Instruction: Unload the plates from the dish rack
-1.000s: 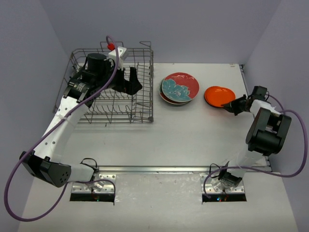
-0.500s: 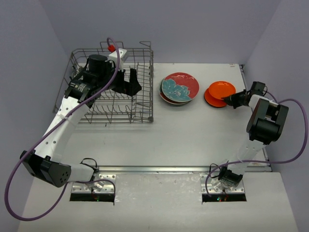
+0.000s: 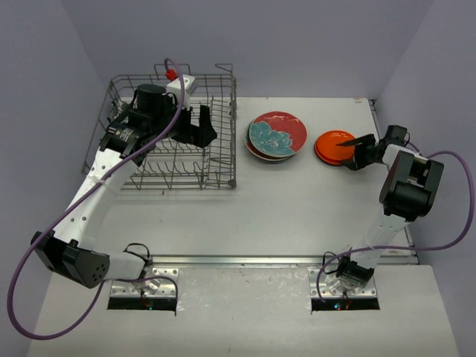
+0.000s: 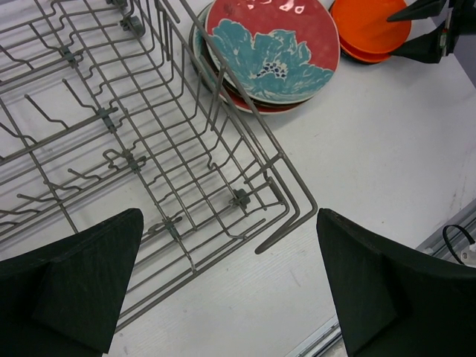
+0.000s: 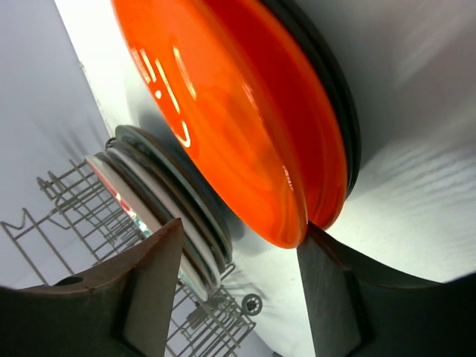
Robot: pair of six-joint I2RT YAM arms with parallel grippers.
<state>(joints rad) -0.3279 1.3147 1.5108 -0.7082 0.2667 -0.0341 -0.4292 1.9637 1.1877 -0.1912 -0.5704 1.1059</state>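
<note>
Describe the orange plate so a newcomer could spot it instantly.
Find the large grey wire dish rack at far left. Right of it sits a stack topped by a red plate with a teal flower. Further right lies the plain glossy orange round plate, smaller and unpatterned.

One dish rack [image 3: 220,160] and two plate stacks: one red-topped stack [image 3: 277,134], one orange-topped stack [image 3: 333,143].

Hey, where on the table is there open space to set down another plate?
Roomiest: the bare table between the dish rack, the two plate stacks and the table's near edge. A narrower strip runs behind the stacks to the far wall. Crowded: the slim gap between rack and floral stack, and the orange stack, where the right gripper straddles its edge.
</note>
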